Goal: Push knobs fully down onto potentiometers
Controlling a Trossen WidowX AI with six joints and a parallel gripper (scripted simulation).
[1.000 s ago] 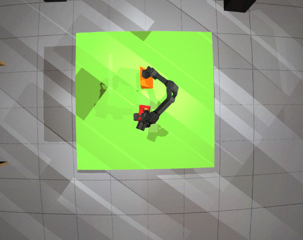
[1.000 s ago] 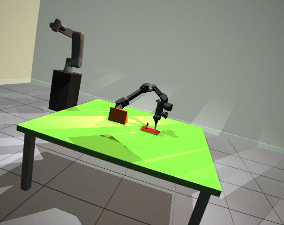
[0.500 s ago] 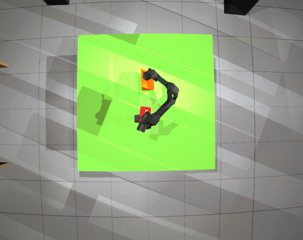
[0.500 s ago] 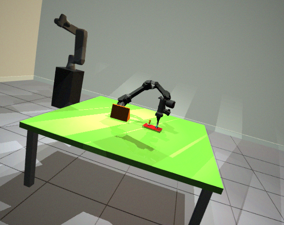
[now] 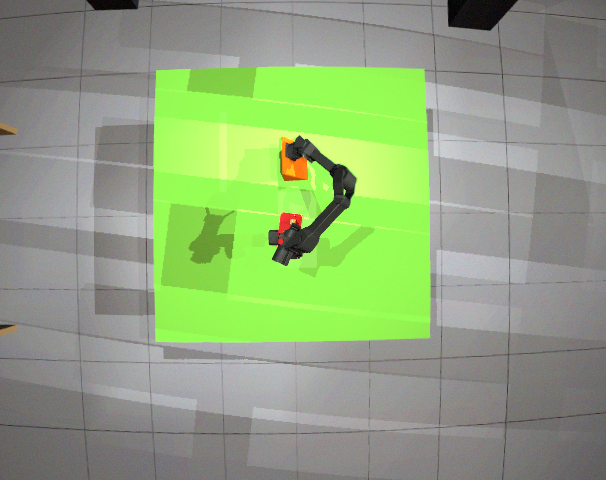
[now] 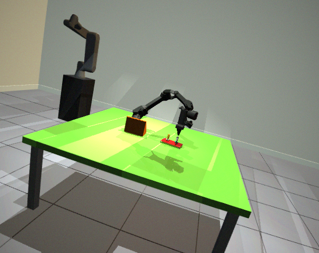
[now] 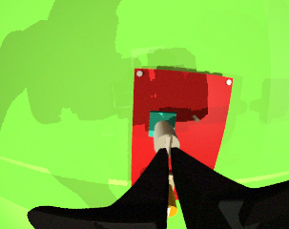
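A red circuit board (image 5: 284, 219) (image 6: 171, 143) (image 7: 196, 98) stands on the green table (image 5: 355, 294) (image 6: 99, 152). In the wrist view a beige knob (image 7: 163, 137) sits over a teal potentiometer (image 7: 162, 117) near the board's middle. My gripper (image 7: 169, 155) (image 6: 178, 133) points straight down with its fingers together, the tips right at the top of this knob (image 6: 176, 139). A second, orange-yellow knob (image 6: 168, 135) (image 7: 173, 205) stands at the board's other end, partly hidden behind my fingers in the wrist view.
The arm's base sits on an orange wedge block (image 5: 293, 166) (image 6: 135, 126) behind the board. A second dark arm on a black pedestal (image 6: 76, 96) stands on the floor beyond the table's far left corner.
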